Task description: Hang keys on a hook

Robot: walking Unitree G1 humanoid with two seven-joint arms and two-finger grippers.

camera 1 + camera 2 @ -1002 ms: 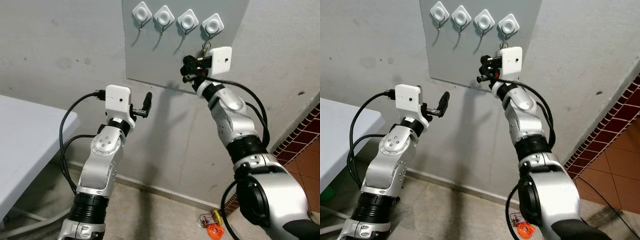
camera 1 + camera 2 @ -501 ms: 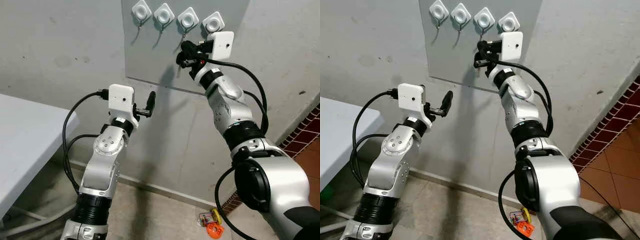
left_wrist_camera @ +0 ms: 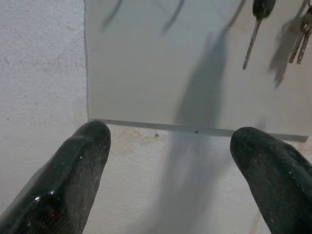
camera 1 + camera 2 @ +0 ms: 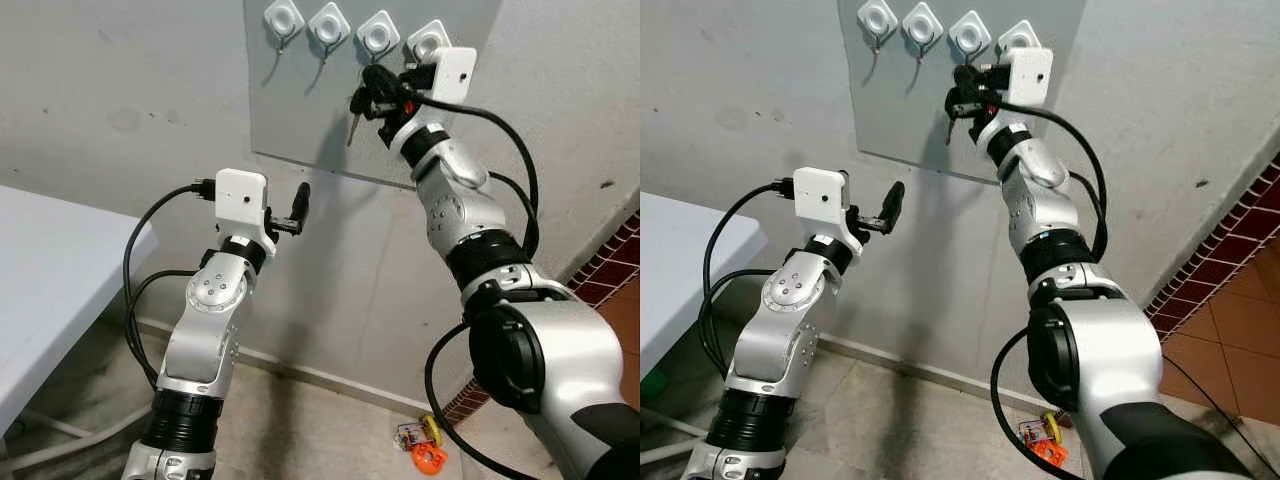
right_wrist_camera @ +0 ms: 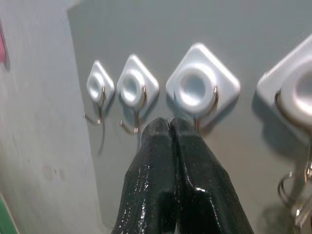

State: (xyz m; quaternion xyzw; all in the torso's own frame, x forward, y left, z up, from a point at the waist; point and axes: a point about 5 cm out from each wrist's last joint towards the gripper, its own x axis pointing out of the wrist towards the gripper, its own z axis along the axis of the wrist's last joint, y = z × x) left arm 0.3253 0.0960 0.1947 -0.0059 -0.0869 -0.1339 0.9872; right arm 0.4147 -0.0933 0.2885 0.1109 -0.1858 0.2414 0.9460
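Note:
A grey board (image 4: 300, 110) on the wall carries several white hooks. My right gripper (image 4: 366, 97) is raised against the board, its tips just beneath the third hook (image 5: 202, 87). The black fingers (image 5: 187, 161) are pressed together, and a key (image 4: 351, 127) dangles from them; the key (image 3: 252, 38) hangs in front of the board. A ring of other keys (image 5: 294, 197) hangs from the fourth hook (image 4: 428, 40). My left gripper (image 4: 298, 205) is held lower, facing the board's bottom edge, open and empty, with its fingertips (image 3: 87, 146) wide apart.
A white table (image 4: 50, 290) stands at the left. On the floor by the wall lies a small orange and red object (image 4: 428, 448). Red brick tiling (image 4: 620, 250) runs along the right, and black cables loop off both arms.
My right gripper rose along the board, still under the third hook. The key now dangles in sight. The left arm barely moved.

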